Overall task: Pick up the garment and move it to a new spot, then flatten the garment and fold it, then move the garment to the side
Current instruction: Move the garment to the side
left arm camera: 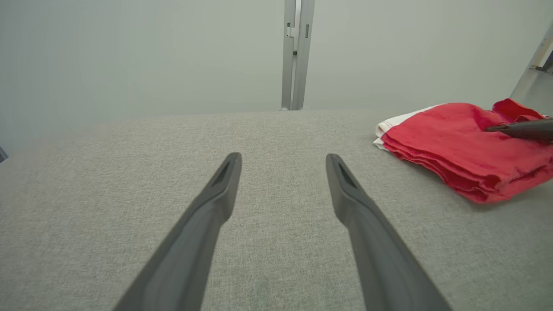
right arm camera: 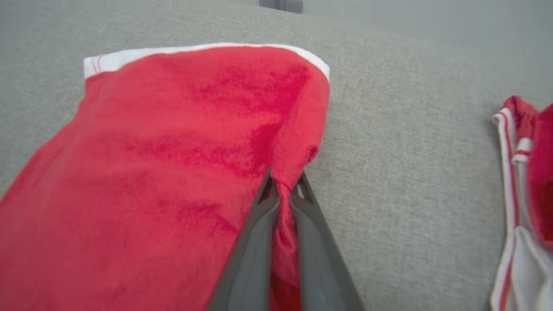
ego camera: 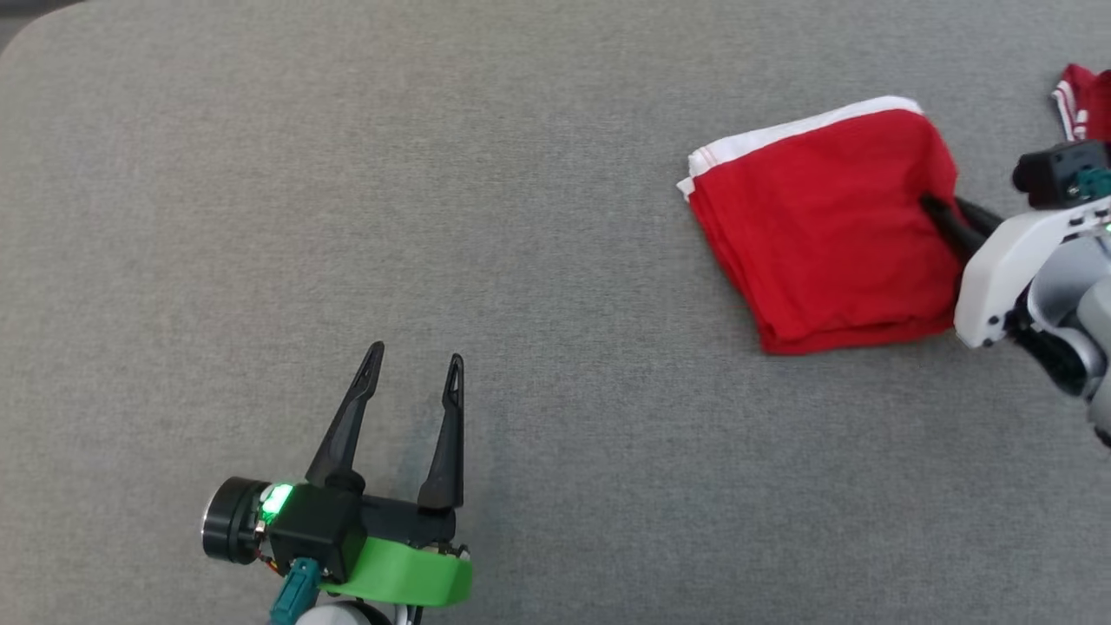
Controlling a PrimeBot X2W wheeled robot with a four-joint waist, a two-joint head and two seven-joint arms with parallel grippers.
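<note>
The garment (ego camera: pixel 825 226), folded into a red stack with a white hem, lies at the right of the grey table (ego camera: pixel 347 174). The right gripper (right arm camera: pixel 283 183) is pinched onto its right edge; the left gripper (ego camera: pixel 415 360) gapes empty, well apart. Judged step: shifting it aside; recommend a low, slow pull that keeps the layers together, short of the striped garment (ego camera: pixel 1085 95) nearby

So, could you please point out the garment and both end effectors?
garment (ego camera: pixel 825 226): head view, middle of its red top layer.
right end effector (right arm camera: pixel 284 182): right wrist view, between fingertips shut on the garment.
left end effector (ego camera: pixel 415 351): head view, gap between its open fingertips.
</note>
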